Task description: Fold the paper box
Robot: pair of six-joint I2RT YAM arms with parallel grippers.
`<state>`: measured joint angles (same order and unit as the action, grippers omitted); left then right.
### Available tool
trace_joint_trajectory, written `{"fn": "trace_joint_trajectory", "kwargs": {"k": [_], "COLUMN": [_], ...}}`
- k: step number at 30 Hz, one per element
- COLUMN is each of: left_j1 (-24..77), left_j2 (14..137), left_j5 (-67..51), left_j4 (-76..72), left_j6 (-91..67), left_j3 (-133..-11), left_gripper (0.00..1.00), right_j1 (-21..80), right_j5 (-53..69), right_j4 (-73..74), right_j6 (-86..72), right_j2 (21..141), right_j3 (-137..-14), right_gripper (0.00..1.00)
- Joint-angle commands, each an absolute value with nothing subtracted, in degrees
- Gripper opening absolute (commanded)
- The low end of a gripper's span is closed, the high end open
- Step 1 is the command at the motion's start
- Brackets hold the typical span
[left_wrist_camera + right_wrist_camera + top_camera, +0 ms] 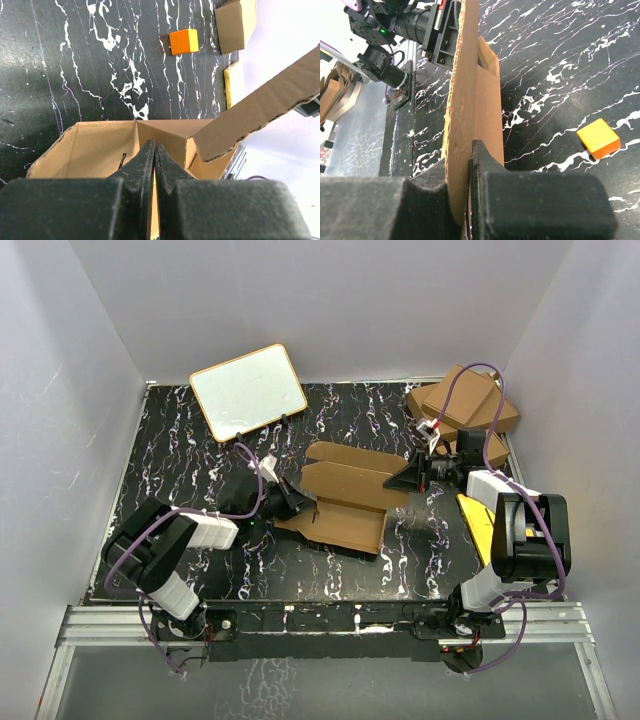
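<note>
Black marble table (190, 435): my left gripper (300, 506) is shut on nothing at the left end of the paper box (345, 510), while my right gripper (398, 478), pinching its flap (462, 100), can fold.

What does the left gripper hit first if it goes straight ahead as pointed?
The paper box itself: the left gripper, jaws shut on nothing, points into the half-folded box, so its inner back wall likely comes first. Depth there is unclear.
</note>
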<state>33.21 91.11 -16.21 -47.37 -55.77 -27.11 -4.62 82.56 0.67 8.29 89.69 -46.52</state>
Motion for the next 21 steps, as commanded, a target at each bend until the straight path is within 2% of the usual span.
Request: {"fn": "trace_joint_trajectory", "kwargs": {"k": [1, 21], "left_j1": [34.0, 35.91], "left_j2": [91.51, 99.54], "left_j5": [-13.89, -11.62], "left_j4": [-53.27, -64.31], "left_j6": [-58.11, -63.62], "left_j3": [-27.22, -29.44], "left_gripper": [0.0, 0.0], "right_j1": [-4.46, -3.62], "right_j5": [85.34, 85.87], "right_j4": [-7.28, -7.32], "right_j6": [5.15, 5.0], "right_j2": [88.6, 89.76], "right_j3": [-45.27, -45.18], "right_gripper": [0.08, 0.08]}}
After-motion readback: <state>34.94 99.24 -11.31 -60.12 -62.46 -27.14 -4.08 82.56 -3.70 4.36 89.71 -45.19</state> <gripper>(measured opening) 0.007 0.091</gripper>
